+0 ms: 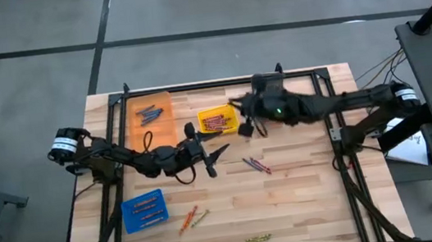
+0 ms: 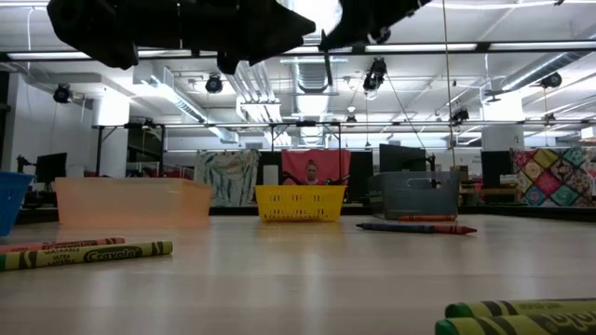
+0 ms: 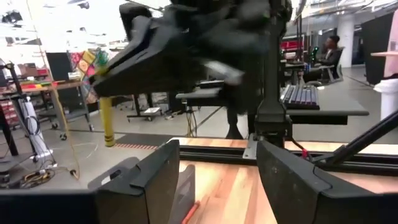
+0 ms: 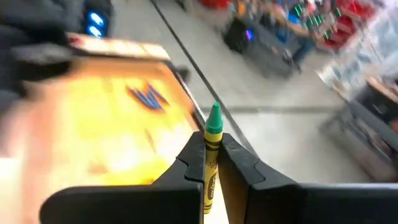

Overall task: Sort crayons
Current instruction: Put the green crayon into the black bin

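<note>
Right gripper clamped on green crayon, left gripper spread, empty

a green crayon with a yellow wrapper is held upright, tip up, pinched between two dark fingers. red crayons are piled in the yellow bin, blue ones in the orange bin, and orange ones in the blue bin. on the bare wood a blue and red pair is found near the middle, an orange and green few nearer the front, and olive-yellow ones at the front edge.
</note>
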You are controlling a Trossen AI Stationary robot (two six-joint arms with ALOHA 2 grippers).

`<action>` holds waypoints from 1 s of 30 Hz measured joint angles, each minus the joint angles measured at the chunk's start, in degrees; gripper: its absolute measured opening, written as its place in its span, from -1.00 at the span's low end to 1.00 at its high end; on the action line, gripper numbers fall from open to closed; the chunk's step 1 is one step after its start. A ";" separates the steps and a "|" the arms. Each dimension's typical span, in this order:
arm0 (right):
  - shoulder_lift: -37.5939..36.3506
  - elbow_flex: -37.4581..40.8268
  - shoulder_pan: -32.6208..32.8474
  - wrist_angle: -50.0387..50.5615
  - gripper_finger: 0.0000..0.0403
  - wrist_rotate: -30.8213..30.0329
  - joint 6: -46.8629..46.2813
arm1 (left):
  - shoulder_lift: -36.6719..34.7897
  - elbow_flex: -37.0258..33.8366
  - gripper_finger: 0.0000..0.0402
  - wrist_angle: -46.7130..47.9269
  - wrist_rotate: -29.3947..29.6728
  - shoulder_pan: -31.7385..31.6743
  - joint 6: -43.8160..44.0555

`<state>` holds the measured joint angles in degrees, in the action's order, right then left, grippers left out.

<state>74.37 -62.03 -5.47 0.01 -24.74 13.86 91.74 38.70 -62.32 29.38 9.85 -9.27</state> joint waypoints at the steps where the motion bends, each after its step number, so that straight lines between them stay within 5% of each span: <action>1: 0.45 -0.99 -1.70 2.06 -0.94 0.12 -0.27 | 0.00 0.00 -0.02 0.36 0.02 0.00 0.26; 9: 5.34 -7.24 -17.92 20.42 -0.94 1.93 -7.41 | -0.29 0.00 -0.02 1.11 0.14 0.00 1.00; 16: 10.38 -7.22 -31.12 29.63 -0.94 13.05 -15.37 | -2.36 0.00 -0.02 4.07 0.23 -0.52 0.80; 30: 23.00 -7.11 -39.10 35.82 -0.94 18.78 -18.51 | -10.79 -0.04 -0.02 18.06 4.45 -1.11 0.74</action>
<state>97.37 -69.14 -44.57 35.82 -5.96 -4.66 80.96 38.65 -44.26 33.82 8.73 -8.53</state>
